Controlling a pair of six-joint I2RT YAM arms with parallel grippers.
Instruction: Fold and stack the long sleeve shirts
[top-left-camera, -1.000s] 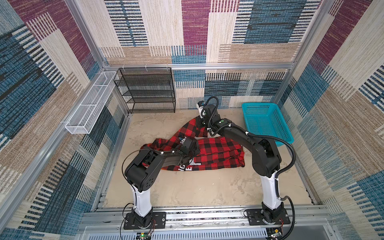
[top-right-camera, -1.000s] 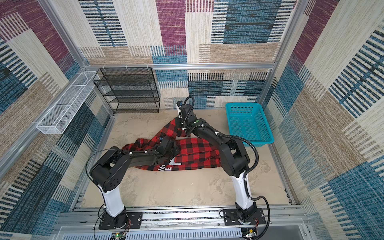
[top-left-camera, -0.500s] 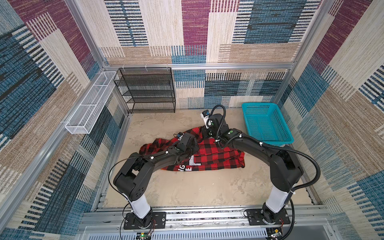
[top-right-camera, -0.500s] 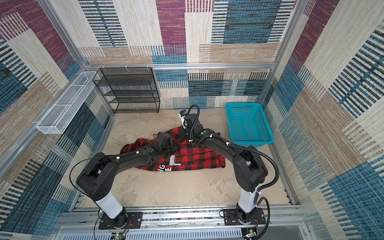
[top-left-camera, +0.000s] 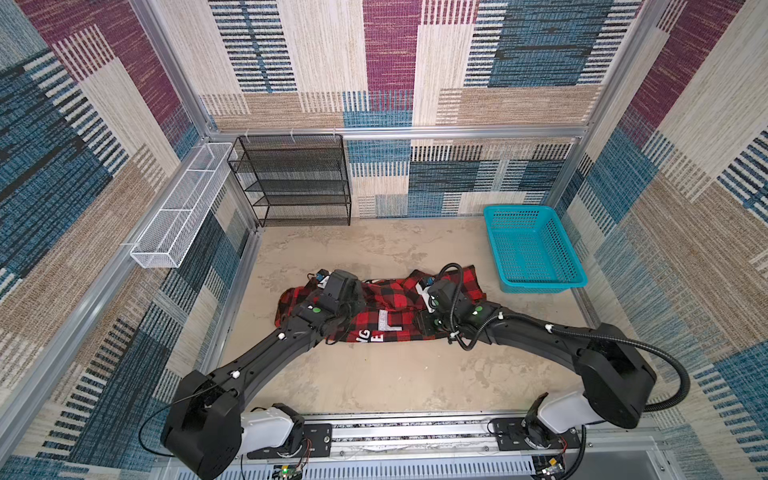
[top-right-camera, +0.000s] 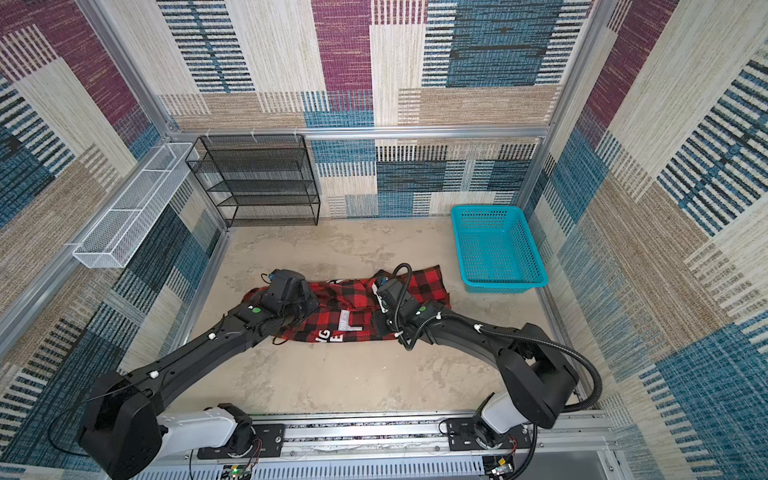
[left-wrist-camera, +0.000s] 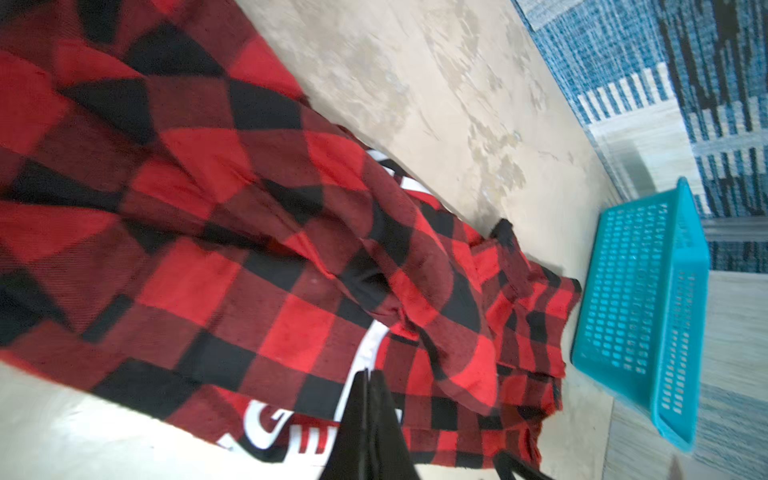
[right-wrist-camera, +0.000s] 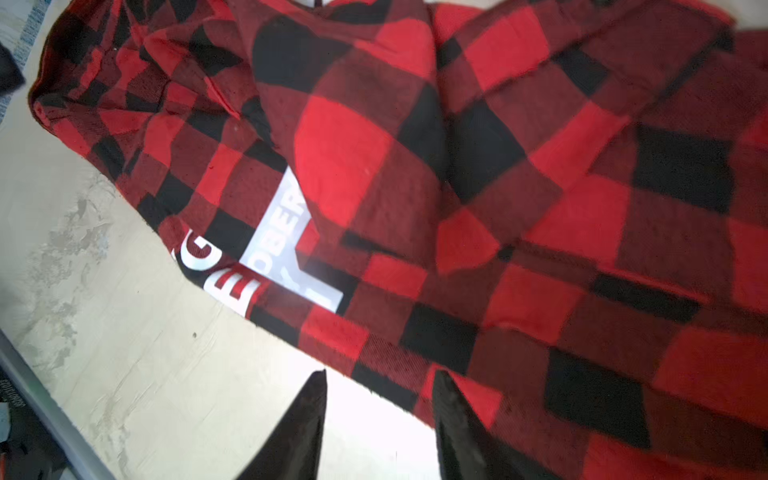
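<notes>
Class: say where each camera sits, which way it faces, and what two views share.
Top views: overhead, looking down on the table; left arm and right arm show.
Left wrist: on that arm, facing over the shirt toward the basket; shut left gripper shows.
Right wrist: on that arm, facing the shirt; open right gripper shows.
Shared: both wrist views show the shirt's lettering.

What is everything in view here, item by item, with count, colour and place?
flannel shirt: one, red-and-black check, white lettering, bunched mid-table between the arms
basket: one, teal, table's far right
mesh rack: one, black, against back wall
wire tray: one, white, on left wall
table: one, beige, under everything
left gripper: one, black, shut, over the shirt
right gripper: one, black, open, at shirt's near edge
</notes>
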